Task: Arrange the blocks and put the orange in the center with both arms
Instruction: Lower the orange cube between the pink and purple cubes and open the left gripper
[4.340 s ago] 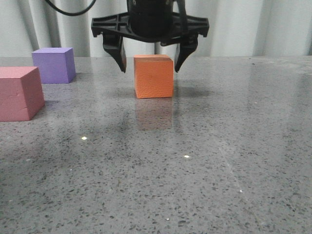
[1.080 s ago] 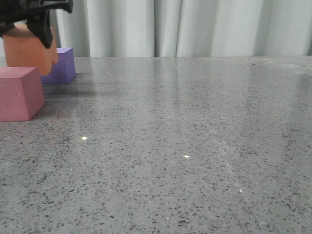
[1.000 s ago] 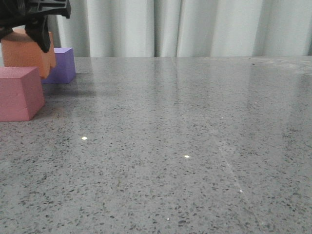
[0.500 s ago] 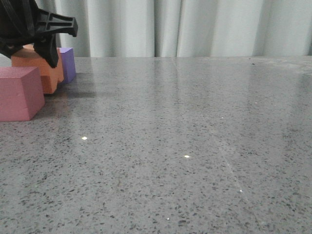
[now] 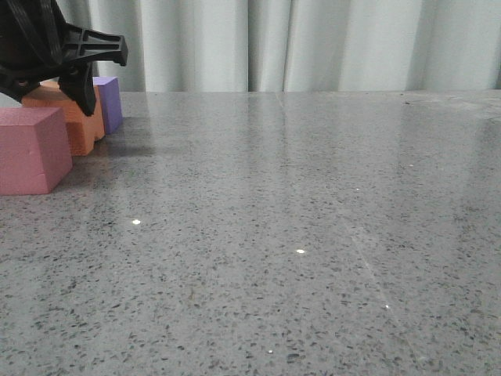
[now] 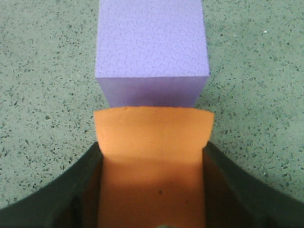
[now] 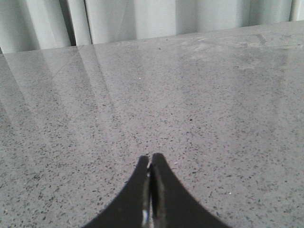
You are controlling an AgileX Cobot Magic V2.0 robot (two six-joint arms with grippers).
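Front view. Left gripper (image 5: 47, 86): clamped on the orange cube (image 5: 74, 125) at the far left of the table (image 5: 297, 219). The cube sits low, at or just above the stone; we cannot tell which. Pink cube (image 5: 31, 149): nearer the camera, just beside the orange one. Purple cube (image 5: 109, 102): behind it, partly hidden. We judge the step to be setting the orange cube between its two neighbours.

Left wrist view. Orange cube (image 6: 152, 142): held between the two dark fingers (image 6: 80, 190), its far edge close against the purple cube (image 6: 152, 47) and roughly square with it. To do this well we would lower straight, keep the faces parallel, part the fingers only once the cube rests flat, then lift clear without dragging it. Pink cube: not seen here.

Right wrist view. Right gripper (image 7: 150, 178): tips pressed together, holding nothing, over bare table (image 7: 190, 95), with no block in sight.
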